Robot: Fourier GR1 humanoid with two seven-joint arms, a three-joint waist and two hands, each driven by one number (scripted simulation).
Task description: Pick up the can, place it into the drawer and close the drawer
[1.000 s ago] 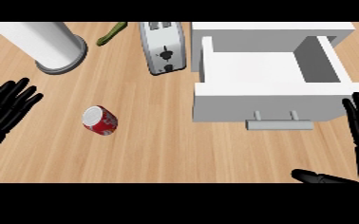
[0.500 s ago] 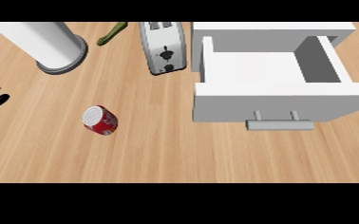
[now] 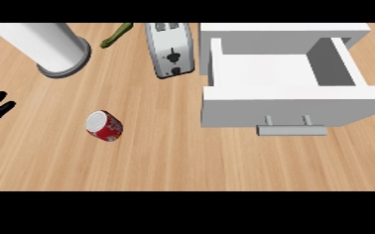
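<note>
From my seat I look down on the wooden counter [image 3: 183, 163], which fills the head view. The largest thing on it is the white drawer [image 3: 282, 87] at the right, pulled open, its inside bare and pale, its grey handle [image 3: 290, 129] sticking out from the front panel toward me. Next in size is the white paper towel roll [image 3: 45, 44], standing upright on a grey round base at the upper left. Between it and the drawer, just beside the drawer's left wall, I see a silver toaster [image 3: 170, 49] with its slots at the far end and a dark lever on the side facing me. A thin green vegetable [image 3: 116, 34], which I cannot name more closely, lies at the far edge between the roll and the toaster.

The red can [image 3: 104, 125] stands upright on the counter left of centre, its pale top facing up; it is well apart from the drawer and nothing touches it.

Of my left hand [image 3: 4, 104] I see only black fingertips at the left edge, and I cannot tell how they are set. My right hand shows nowhere in the view.
</note>
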